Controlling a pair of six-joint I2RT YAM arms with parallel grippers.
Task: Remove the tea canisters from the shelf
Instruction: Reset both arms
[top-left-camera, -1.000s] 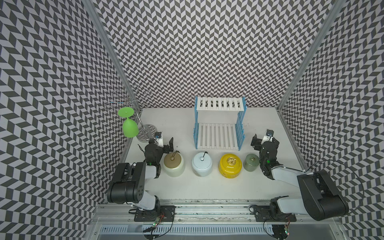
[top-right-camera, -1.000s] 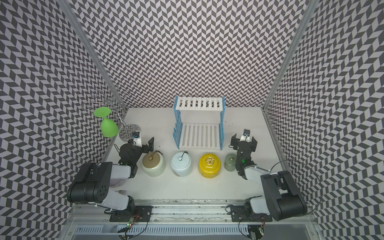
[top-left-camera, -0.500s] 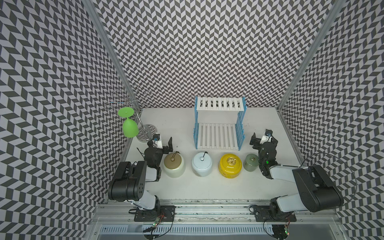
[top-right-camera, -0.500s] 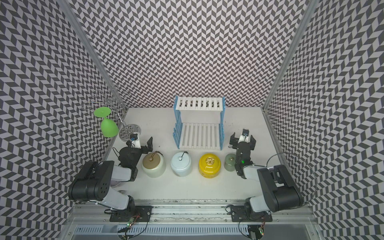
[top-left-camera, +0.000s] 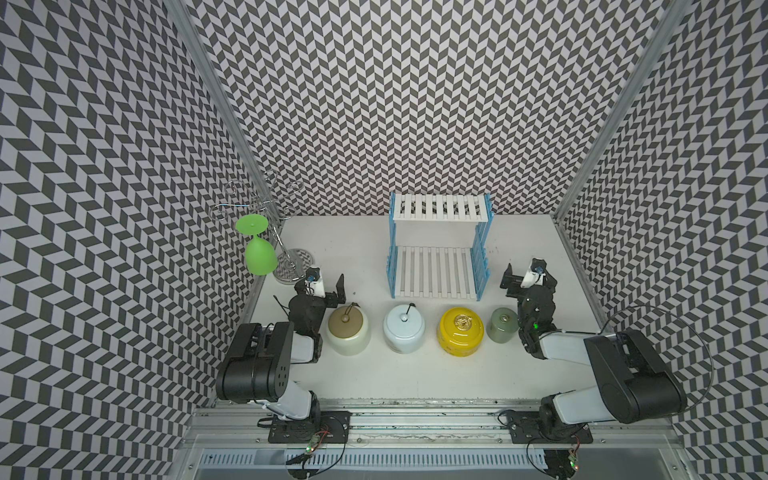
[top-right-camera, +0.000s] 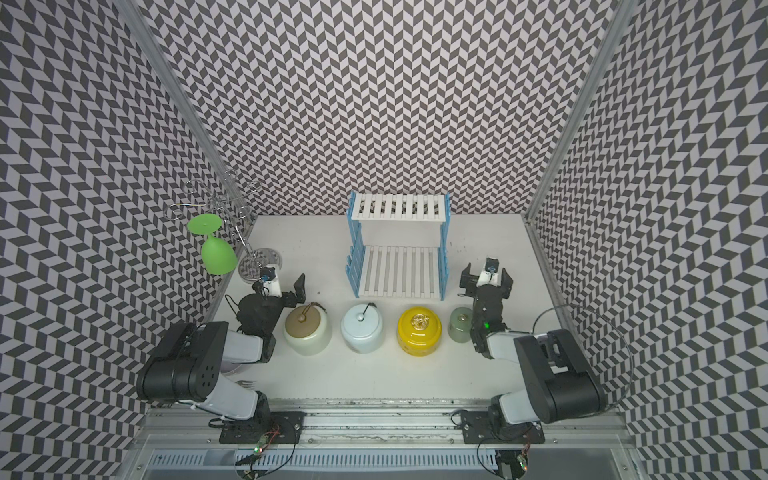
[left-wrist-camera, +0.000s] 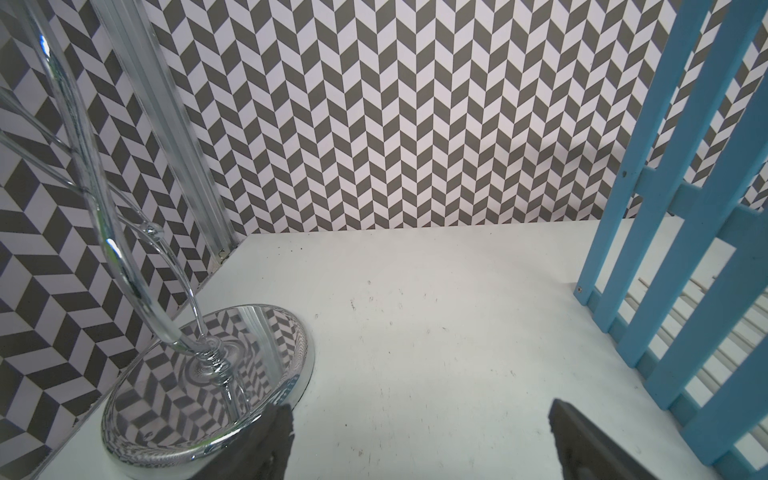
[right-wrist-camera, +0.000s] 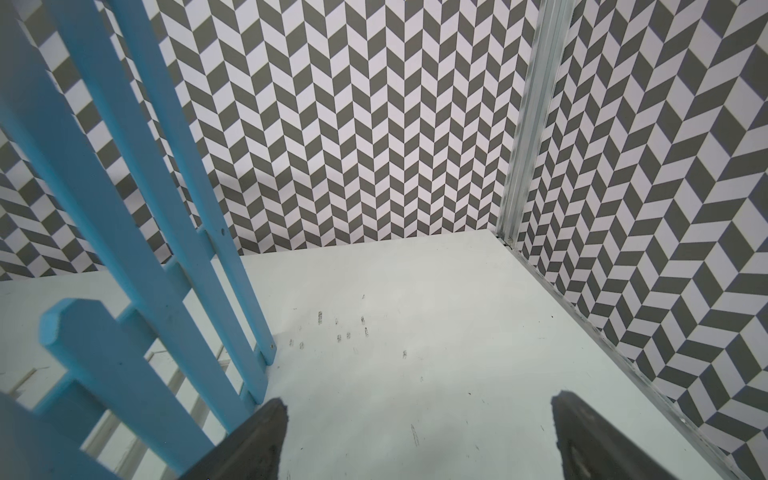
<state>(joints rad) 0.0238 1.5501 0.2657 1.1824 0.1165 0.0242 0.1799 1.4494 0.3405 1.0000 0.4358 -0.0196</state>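
Right elbow (top-left-camera: 631, 374) outward; 4 canisters (top-left-camera: 460, 337)

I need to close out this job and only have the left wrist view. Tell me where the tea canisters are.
Observer: All four stand in a row on the table, in front of the shelf: cream canister, pale blue canister, yellow canister, sage-green canister.
Operator: Check the shelf's tiers.
Observer: Both of its white slatted tiers are bare in both top views.
Operator: Report the right gripper.
Observer: The right gripper is open and holds nothing, off the shelf's front corner.
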